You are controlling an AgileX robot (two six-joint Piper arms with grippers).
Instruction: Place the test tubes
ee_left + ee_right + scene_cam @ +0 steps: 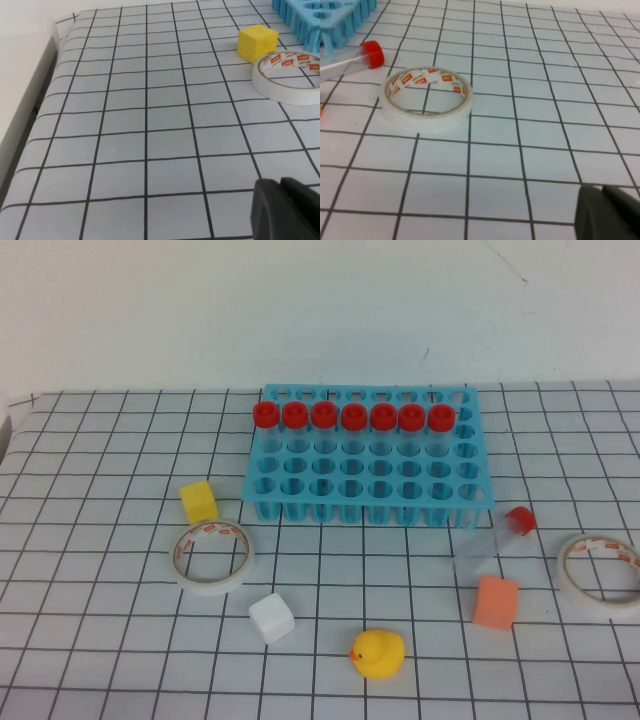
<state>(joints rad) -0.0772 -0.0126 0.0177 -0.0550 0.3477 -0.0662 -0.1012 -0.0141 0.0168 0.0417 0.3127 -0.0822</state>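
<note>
A blue test tube rack (368,487) stands at the table's middle back, with several red-capped tubes (354,418) upright in one row. One clear tube with a red cap (519,521) lies flat on the table right of the rack's front corner; its cap (372,53) shows in the right wrist view. My left gripper (281,184) is shut and empty, low over the grid mat near the table's left side. My right gripper (603,190) is shut and empty too, over the mat at the right. Neither arm appears in the high view.
Two tape rolls lie on the mat, one at left (212,557) and one at the right edge (601,570). A yellow cube (198,501), a white cube (271,618), an orange cube (496,601) and a yellow rubber duck (379,652) are scattered in front of the rack.
</note>
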